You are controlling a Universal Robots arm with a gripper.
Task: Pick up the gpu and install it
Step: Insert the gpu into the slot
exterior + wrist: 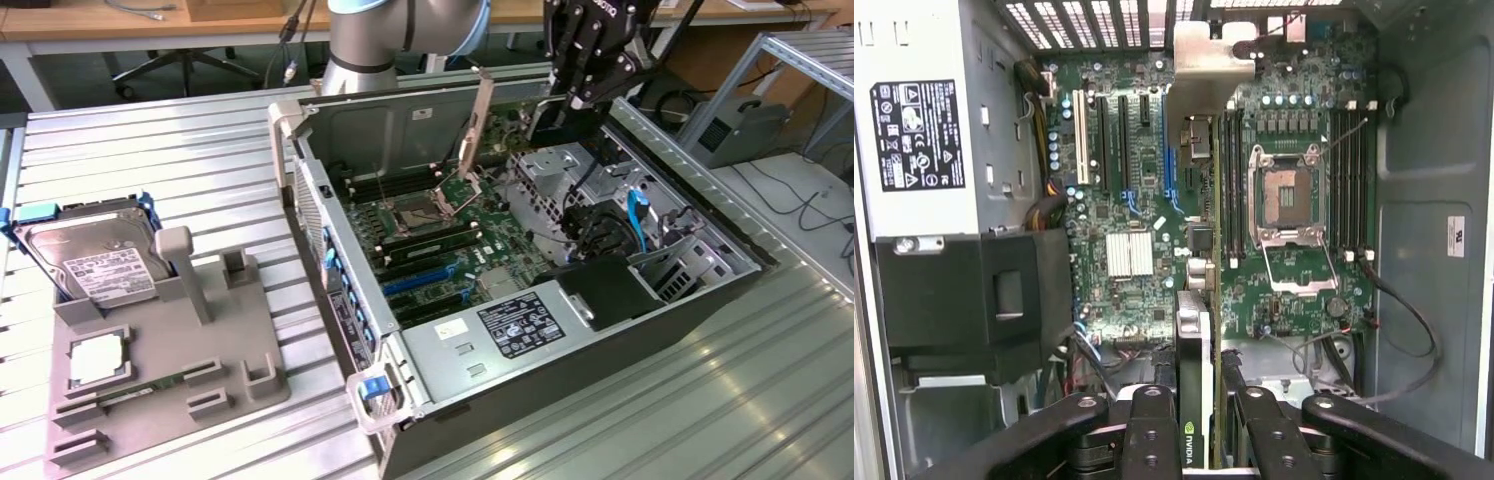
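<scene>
The arm (387,30) stands behind the open case (360,130), its grey column at the exterior view's top centre. Its black wrist reaches down from the top edge at the exterior view's upper right, over the far end of the motherboard (441,220). The jaws are clenched on the gpu (1194,400): in the wrist view the card shows edge-on between the two inner fingers (1152,430), a green logo on its near edge, hanging over the board beside the long slots (1122,140) and the empty socket (1289,195).

The arm's upper links are cut off by the exterior view's top edge. Seen edge-on, the card hides both faces, and its far end, a pale metal bracket, stands out against the board, but whether the card touches a slot cannot be told. In the exterior view the card shows left of the jaws, its pale bracket standing up against the case's far wall.

At the exterior view's left, a hard drive (94,255) stands in a grey holder (174,370) on the tabletop (160,150).
</scene>
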